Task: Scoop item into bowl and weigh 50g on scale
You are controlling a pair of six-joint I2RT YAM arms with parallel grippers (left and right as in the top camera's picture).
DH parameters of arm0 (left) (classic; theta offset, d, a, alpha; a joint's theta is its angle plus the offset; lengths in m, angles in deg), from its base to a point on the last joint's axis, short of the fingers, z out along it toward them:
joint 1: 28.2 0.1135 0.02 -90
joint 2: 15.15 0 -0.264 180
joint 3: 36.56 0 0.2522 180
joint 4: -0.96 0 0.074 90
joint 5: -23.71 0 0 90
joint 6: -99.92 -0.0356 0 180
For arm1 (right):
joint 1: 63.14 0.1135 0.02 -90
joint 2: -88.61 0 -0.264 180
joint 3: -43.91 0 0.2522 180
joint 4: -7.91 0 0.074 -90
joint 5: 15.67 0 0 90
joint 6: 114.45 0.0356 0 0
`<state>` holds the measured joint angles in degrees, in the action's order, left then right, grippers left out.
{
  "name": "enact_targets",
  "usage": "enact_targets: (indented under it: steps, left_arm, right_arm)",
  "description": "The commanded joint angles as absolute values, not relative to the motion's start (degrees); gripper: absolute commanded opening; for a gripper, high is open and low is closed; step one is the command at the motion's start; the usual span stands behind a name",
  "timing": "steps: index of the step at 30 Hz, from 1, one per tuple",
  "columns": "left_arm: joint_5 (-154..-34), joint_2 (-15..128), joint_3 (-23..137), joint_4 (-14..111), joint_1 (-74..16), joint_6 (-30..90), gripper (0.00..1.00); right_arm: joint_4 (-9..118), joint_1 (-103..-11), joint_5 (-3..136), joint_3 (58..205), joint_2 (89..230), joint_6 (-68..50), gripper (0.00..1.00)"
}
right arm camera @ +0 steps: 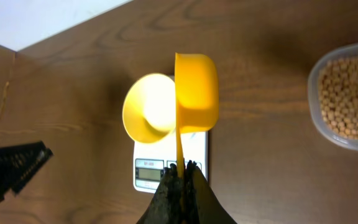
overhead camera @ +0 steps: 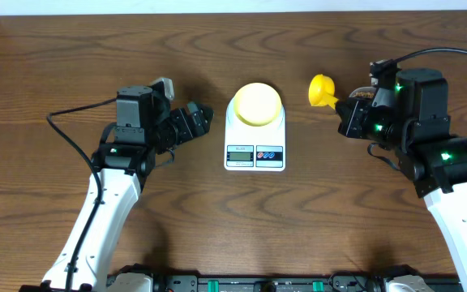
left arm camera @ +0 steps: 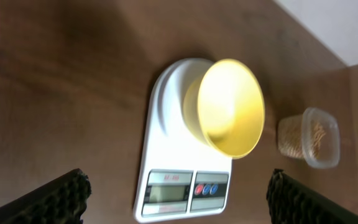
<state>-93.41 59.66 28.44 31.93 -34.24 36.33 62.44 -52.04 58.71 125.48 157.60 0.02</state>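
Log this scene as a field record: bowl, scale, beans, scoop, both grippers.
bowl: pale yellow, empty, sitting on the scale platform
scale: white, table centre, display toward the robot
beans: in clear tub, right of scale
scoop: yellow, held by its handle, between tub and scale
left gripper: open, empty, left of scale
right gripper: shut on scoop handle

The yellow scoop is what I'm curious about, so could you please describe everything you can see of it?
The scoop is bright orange-yellow and looks like smooth plastic, with a deep round cup on a thin, flat handle. The right gripper is shut on the handle's end, and nothing else appears to touch it. From overhead it lies right of the scale and bowl, handle pointing back to the gripper. The clear tub of beans sits on its other side. No beans show in it.
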Motion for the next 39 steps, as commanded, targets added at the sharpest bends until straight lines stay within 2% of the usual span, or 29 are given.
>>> enact_targets:
  steps: [1, 5, 8, 10, 12, 13, 14, 21, 22, 23, 27, 31, 36, 39]
  left_arm:
    - [-93.95, 59.55, 28.97, 34.68, -34.05, 33.21, 0.91]
    - [-93.95, 59.55, 28.97, 41.70, -34.07, 30.74, 0.87]
    - [-93.97, 59.55, 28.97, 43.99, -34.07, 28.09, 0.79]
    - [-93.97, 59.55, 28.97, 45.22, -34.07, 26.39, 0.62]
    - [-93.93, 59.55, 28.97, 45.98, -34.07, 26.08, 0.34]
    - [-93.89, 59.55, 28.97, 46.18, -34.07, 25.99, 0.24]
    - [-93.54, 59.55, 28.97, 46.18, -34.07, 26.04, 0.19]
    - [-85.91, 59.55, 28.97, 46.03, -34.05, 26.04, 0.19]
    - [-85.91, 59.55, 28.97, 45.48, -34.05, 26.01, 0.09]
    - [-85.91, 59.55, 28.97, 44.98, -34.05, 25.99, 0.07]
    - [-85.58, 60.03, 28.92, 41.83, -34.33, 19.92, 0.07]
    - [-75.85, 60.75, 28.92, 40.67, -36.15, 13.67, 0.07]
    - [-76.45, 60.70, 28.97, 39.45, -40.01, 10.34, 0.07]
    - [-78.24, 60.73, 28.97, 39.45, -46.51, 8.64, 0.07]
  right_arm:
    - [60.91, -52.44, 59.83, 126.14, 157.51, -2.73, 0.01]
    - [60.61, -53.07, 62.12, 126.14, 157.51, -2.69, 0.01]
    - [60.63, -53.07, 62.21, 126.14, 157.51, -2.67, 0.01]
    - [60.65, -53.07, 62.23, 126.14, 157.53, -2.67, 0.01]
    - [60.30, -53.09, 63.22, 126.14, 157.53, -2.62, 0.01]
    - [59.51, -53.09, 63.96, 126.14, 157.53, -2.58, 0.01]
    - [58.51, -53.09, 64.53, 126.14, 157.53, -2.16, 0.01]
    - [55.95, -53.53, 69.93, 126.14, 157.57, -2.91, 0.01]
    - [55.95, -53.53, 72.11, 126.14, 157.62, -2.88, 0.01]
    - [55.89, -53.51, 74.60, 126.14, 157.62, -2.88, 0.01]
    - [55.47, -53.51, 81.58, 126.14, 157.64, -2.82, 0.01]
    - [54.16, -53.49, 82.15, 126.14, 158.38, -2.36, 0.01]
    - [54.84, -53.42, 82.12, 126.14, 158.62, -1.51, 0.01]
    - [54.49, -53.42, 83.09, 126.14, 158.69, -1.35, 0.01]
